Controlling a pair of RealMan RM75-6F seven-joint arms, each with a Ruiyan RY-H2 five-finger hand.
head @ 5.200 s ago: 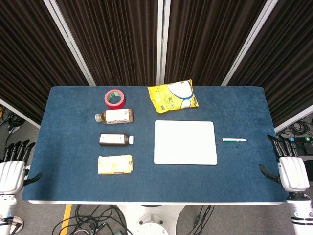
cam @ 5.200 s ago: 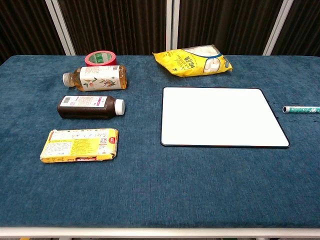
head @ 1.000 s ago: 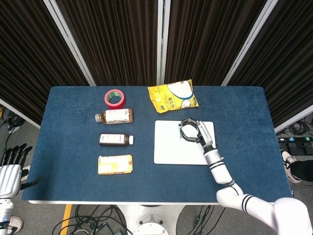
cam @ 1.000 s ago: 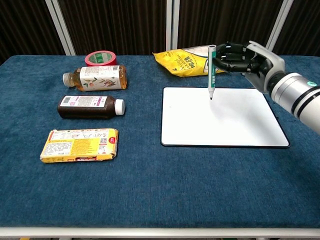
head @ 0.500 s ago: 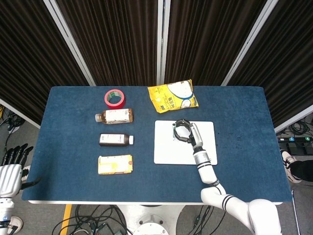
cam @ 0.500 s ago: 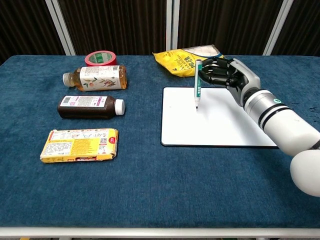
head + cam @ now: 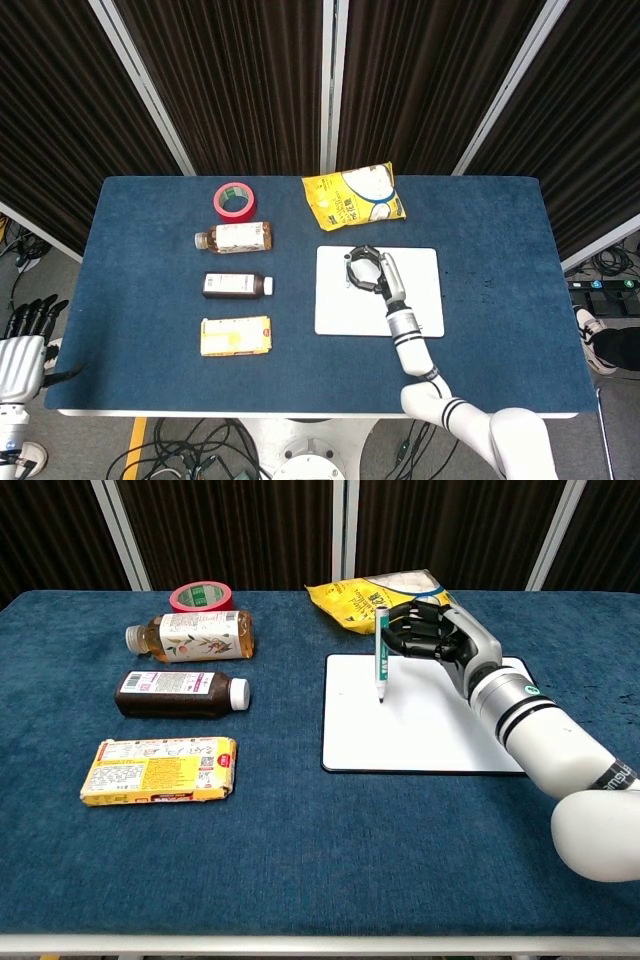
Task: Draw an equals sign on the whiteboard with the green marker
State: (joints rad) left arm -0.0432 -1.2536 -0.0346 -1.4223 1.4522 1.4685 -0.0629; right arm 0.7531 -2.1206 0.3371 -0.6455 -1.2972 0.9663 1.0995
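Observation:
The white whiteboard (image 7: 420, 270) (image 7: 430, 735) lies flat on the blue table, right of centre, with no marks on it. My right hand (image 7: 372, 272) (image 7: 425, 635) grips the green marker (image 7: 381, 658) upright, tip down, over the board's left half. The tip hangs at or just above the surface; contact is unclear. In the head view the marker is mostly hidden by the hand. My left hand (image 7: 22, 345) hangs off the table's left edge, holding nothing, fingers apart.
Left of the board lie a pale tea bottle (image 7: 190, 637), a dark brown bottle (image 7: 180, 693) and a yellow box (image 7: 160, 771). A red tape roll (image 7: 201, 597) and a yellow snack bag (image 7: 385, 600) sit at the back.
My right hand has carried the marker leftward across the board over the last second, and slightly lower. Five seconds ago the marker lay on the table right of the board.

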